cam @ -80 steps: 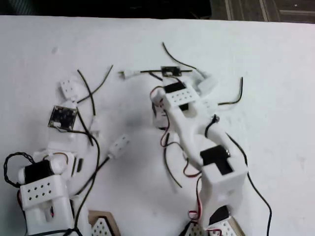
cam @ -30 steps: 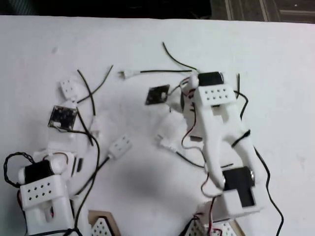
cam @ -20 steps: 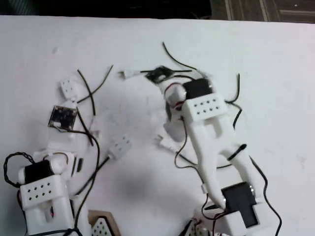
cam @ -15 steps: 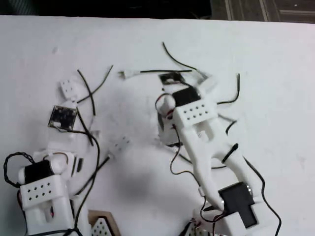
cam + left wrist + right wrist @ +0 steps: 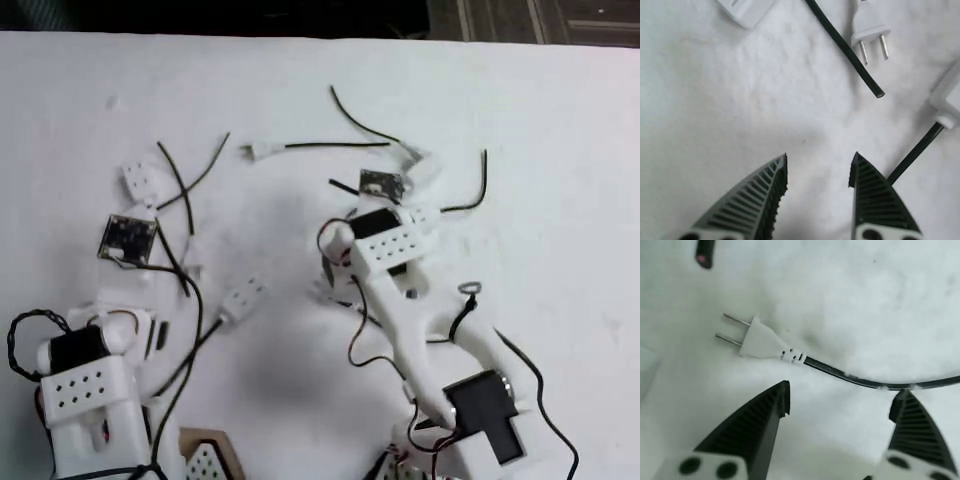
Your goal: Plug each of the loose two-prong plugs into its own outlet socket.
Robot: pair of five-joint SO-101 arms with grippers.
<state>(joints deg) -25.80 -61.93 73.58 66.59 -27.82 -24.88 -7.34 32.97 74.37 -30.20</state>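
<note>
The right arm's gripper (image 5: pixel 842 395) hangs just above the white surface (image 5: pixel 560 120) near its middle, its fingers spread wide and holding nothing. A white two-prong plug on a black cord (image 5: pixel 762 342) lies flat just beyond the fingertips, untouched, its cord trailing past the tip of one finger. In the high view the white right arm (image 5: pixel 420 320) stands over this spot and hides most of that plug. The left arm's gripper (image 5: pixel 818 165) sits low at the near left, fingers likewise parted and empty, over bare surface. Ahead of it lie a second white two-prong plug (image 5: pixel 871 30), a loose black wire with a cut end (image 5: pixel 842 47) running just beside that plug, and a white outlet socket block with a black lead (image 5: pixel 947 97). A third white plug on a straight black cord (image 5: pixel 262 151) rests farther out, left of a small black circuit board (image 5: pixel 380 184). A white block with small holes (image 5: pixel 143 178) lies at the far left among black cords.
</note>
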